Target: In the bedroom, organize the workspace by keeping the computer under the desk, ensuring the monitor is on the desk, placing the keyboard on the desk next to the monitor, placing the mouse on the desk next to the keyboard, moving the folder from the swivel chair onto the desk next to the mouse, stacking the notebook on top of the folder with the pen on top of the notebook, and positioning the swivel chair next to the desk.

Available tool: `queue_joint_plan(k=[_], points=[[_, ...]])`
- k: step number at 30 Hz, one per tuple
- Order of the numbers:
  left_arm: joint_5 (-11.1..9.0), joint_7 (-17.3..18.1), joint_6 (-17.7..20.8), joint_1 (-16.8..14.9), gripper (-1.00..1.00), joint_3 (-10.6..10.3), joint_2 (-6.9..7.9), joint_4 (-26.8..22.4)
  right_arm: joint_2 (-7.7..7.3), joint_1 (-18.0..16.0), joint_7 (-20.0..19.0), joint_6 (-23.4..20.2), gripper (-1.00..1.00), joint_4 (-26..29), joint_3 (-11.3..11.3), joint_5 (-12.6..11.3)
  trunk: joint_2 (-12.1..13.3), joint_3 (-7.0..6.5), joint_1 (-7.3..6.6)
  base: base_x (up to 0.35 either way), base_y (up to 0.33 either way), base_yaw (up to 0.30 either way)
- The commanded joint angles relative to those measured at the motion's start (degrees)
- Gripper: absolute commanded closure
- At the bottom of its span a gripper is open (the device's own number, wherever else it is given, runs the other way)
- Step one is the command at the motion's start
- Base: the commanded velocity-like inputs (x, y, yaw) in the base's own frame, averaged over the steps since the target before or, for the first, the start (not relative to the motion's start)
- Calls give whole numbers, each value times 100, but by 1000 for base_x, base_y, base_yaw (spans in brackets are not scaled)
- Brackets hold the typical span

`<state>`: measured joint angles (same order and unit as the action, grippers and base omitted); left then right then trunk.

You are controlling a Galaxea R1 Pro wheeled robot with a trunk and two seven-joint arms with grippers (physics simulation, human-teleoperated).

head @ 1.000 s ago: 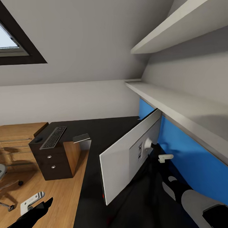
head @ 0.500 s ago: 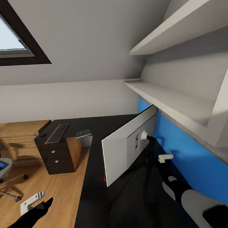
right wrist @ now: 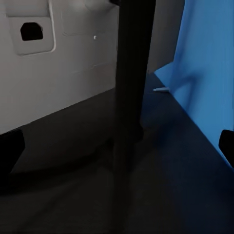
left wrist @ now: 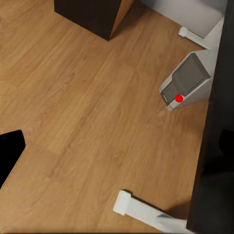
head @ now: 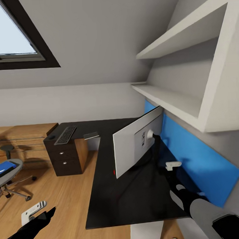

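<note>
Attic bedroom, black desk (head: 137,199) under white shelves (head: 174,99).

The monitor (head: 130,150) stood on the desk before a blue panel (head: 195,154), its back to the camera. The keyboard (head: 65,134) lay on a dark drawer unit (head: 64,161) at the desk's far end. The chair (head: 8,174) stood well apart on the wood floor (head: 57,200), a blue folder (head: 4,167) on its seat. The computer (left wrist: 190,80) sat by the desk's edge. Both claws' (head: 33,212) (head: 173,164) spread could not be told.
</note>
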<state>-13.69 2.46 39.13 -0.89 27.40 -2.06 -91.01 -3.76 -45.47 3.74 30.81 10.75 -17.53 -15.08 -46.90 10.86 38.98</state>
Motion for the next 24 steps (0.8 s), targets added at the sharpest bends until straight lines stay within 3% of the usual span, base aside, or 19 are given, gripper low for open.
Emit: queue_joint_plan(k=[1, 15, 18, 24], points=[[-10, 26, 34, -7, -100, 18, -5, -4, -2, -6, 37, 13, -100, 8, -49, -21, -8, 9, -2, -270, 222, 0], [4, 12, 21, -7, -100, 76, -5, 15, 10, -6, 62, -74, -100, 335, -41, -23, -8, 9, -2, -267, 227, 0], [5, -13, 18, -7, -100, 70, -5, 25, 4, 0, 64, -274, -100, 536, -35, -32, -8, 9, -2, -220, 167, 0], [16, -150, 16, -7, -100, 39, -5, 71, -8, 67, 67, -1146, -100, 1295, -19, -57, -8, 9, -2, -80, 55, 0]])
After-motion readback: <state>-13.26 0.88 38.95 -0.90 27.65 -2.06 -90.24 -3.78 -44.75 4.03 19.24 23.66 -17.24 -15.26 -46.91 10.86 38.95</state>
